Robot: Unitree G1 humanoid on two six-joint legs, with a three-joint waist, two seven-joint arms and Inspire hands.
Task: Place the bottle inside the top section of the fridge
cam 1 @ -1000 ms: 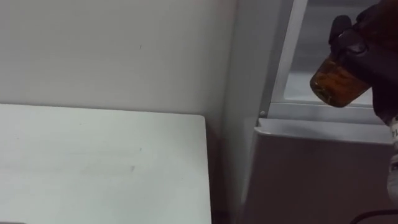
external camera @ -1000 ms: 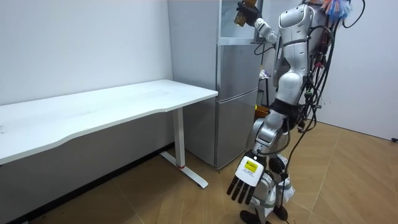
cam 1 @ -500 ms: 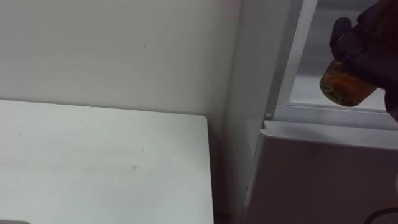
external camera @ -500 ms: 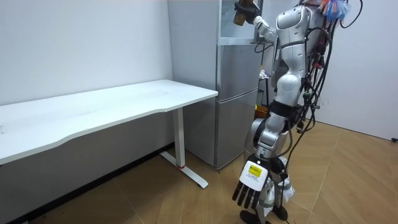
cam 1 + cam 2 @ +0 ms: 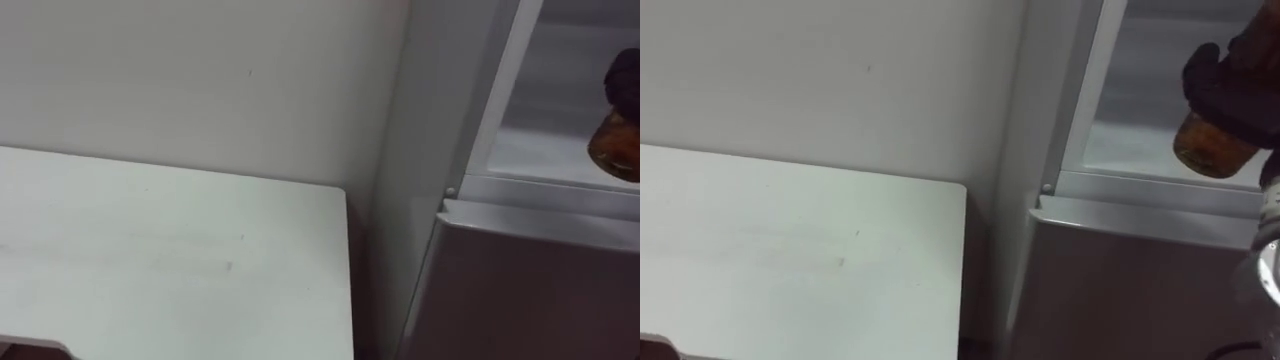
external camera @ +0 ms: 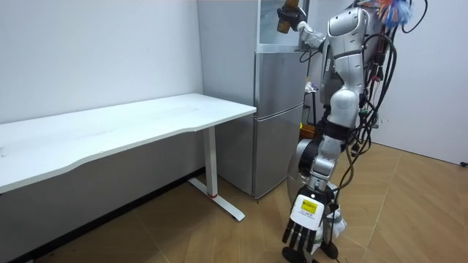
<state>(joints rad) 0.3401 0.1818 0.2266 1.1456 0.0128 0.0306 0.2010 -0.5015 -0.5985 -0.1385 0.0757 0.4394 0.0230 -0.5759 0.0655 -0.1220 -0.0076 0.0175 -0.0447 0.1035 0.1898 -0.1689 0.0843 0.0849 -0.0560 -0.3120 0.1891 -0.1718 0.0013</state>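
In the left eye view the right hand [image 5: 626,80] is showing at the far right edge, its dark fingers curling over the top of the bottle [image 5: 620,148]. The amber bottle is hanging from that grip just inside the fridge's [image 5: 440,120] open upper compartment. Just below the hand and bottle the pale shelf [image 5: 545,155] of that compartment is lying, with the bottle's lower end hovering close above it; whether the two are touching I cannot tell. Further below the hand the closed lower door [image 5: 530,290] is standing. Well to the hand's left, and lower, the white counter [image 5: 170,265] is running along the wall [image 5: 200,70] and ending just beside the fridge's side. In the right eye view more of the hand is showing: it is wrapping round the bottle's upper part, with the amber lower part sticking out beneath the fingers, above the shelf's front. In the room view the robot is standing upright on the wooden floor [image 6: 409,212], facing the fridge. Its right arm is reaching up and forward, so that hand and bottle are sitting at the mouth of the upper compartment. The left hand [image 6: 306,219] is hanging low beside the legs, far below the right hand, fingers straight and loose, holding nothing.
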